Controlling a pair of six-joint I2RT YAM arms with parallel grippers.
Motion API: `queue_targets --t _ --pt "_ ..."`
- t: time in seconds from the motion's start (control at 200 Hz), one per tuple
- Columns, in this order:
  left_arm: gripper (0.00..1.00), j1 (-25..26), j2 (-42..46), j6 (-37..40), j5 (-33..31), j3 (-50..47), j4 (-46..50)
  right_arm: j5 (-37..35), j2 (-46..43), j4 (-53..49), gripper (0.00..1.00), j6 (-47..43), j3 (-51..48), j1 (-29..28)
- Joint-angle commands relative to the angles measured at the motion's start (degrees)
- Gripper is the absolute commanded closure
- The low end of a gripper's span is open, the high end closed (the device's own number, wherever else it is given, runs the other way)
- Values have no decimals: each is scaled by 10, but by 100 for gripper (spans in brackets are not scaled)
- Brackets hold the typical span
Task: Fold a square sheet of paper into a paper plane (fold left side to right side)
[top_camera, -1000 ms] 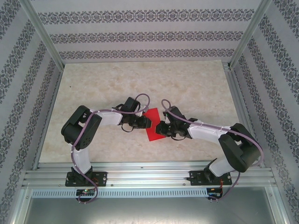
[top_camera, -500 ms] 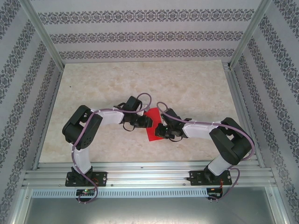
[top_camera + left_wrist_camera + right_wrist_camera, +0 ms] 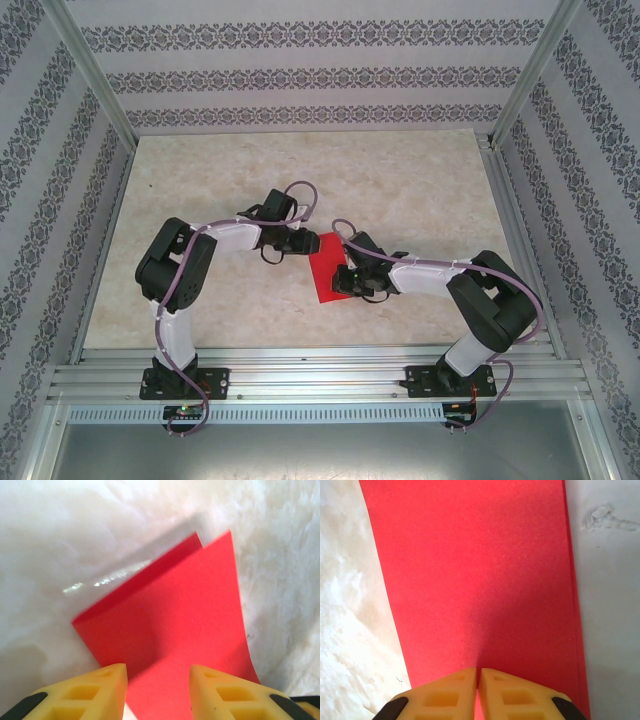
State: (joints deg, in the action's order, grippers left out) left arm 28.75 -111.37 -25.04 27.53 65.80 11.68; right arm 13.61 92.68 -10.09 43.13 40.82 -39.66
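Note:
The square sheet of paper (image 3: pixel 323 268) is bright red and lies folded in half on the marble table, two layers showing at its far corner (image 3: pixel 196 541). My left gripper (image 3: pixel 304 243) is open at the sheet's left edge, and its yellow fingers (image 3: pixel 95 692) straddle the red surface (image 3: pixel 175 620) without holding it. My right gripper (image 3: pixel 343 281) is shut, its tips (image 3: pixel 478 679) closed together and resting on top of the folded paper (image 3: pixel 480 570), near its right side.
The beige marble tabletop (image 3: pixel 300 180) stretches behind and to both sides of the paper. Patterned walls with aluminium posts (image 3: pixel 95 70) enclose it. The metal rail (image 3: pixel 320 375) carrying the arm bases runs along the near edge.
The left gripper has drawn back up and to the left, uncovering more of the sheet. The right arm's elbow has swung inward while its gripper stays on the paper.

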Motion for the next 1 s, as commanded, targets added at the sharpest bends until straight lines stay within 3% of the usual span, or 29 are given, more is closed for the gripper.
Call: queue_targets --t 0.0,0.27,0.509,0.729,0.994 --pt "61 -22 -16 26 -17 14 5 -45 31 -77 87 -14 -18 -5" --pt "61 -56 -50 43 4 57 12 -38 31 -73 87 -13 -17 -6" --pt "68 -59 33 26 28 -20 -32 -38 30 -70 87 -10 -14 -8" --pt "73 -30 88 -14 100 -96 -106 -40 39 -75 86 -16 -11 -7" --pt "74 0 49 -30 100 -82 -123 -41 41 -79 87 -16 -5 -9"
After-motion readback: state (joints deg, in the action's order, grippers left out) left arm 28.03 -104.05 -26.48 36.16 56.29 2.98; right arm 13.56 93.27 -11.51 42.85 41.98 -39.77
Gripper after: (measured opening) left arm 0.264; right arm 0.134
